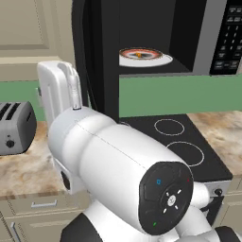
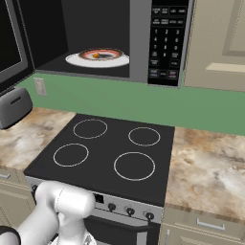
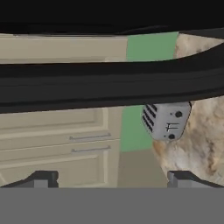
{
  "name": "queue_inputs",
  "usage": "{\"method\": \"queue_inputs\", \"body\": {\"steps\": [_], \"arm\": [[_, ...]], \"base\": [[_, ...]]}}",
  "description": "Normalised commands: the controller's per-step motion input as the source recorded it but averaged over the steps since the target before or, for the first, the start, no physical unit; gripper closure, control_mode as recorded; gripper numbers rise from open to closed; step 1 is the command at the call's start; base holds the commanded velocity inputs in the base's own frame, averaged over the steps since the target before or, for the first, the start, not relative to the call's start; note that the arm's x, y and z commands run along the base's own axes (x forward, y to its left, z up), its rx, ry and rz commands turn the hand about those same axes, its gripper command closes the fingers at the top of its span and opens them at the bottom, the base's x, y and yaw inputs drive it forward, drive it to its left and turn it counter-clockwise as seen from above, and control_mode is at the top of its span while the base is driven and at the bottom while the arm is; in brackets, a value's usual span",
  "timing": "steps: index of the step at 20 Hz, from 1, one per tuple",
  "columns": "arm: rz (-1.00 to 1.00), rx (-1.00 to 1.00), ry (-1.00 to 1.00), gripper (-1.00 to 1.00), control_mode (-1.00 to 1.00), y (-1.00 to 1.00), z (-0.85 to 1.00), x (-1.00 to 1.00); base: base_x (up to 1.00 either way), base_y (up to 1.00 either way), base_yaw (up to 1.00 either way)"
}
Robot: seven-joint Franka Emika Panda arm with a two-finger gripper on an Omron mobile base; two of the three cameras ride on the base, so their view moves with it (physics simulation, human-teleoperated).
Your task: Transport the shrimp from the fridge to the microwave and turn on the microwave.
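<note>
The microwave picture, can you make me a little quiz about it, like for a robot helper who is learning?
1. True or false: the microwave door is shut.
2. What lies on the white plate inside: A) broccoli, B) the shrimp, C) bread?
3. Fill in: the silver toaster stands on the ____ beside the stove.

Key: 1 false, the door is open. 2 B. 3 counter. In the hand view the tool is open with nothing between its tips.
</note>
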Motion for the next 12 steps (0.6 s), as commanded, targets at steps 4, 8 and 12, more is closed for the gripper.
{"method": "queue_inputs", "body": {"steps": [4,8,12], "arm": [[-0.09,0.01,0.00,-1.00,-1.00,-0.13,0.00,0.25],[-0.14,0.00,0.00,-1.00,-1.00,-0.18,-0.02,0.16],[-0.15,0.00,-0.03,-1.00,-1.00,-0.18,0.00,0.09]], "base": [[0.00,0.00,0.00],[0.00,0.00,0.00],[0.00,0.00,0.00]]}}
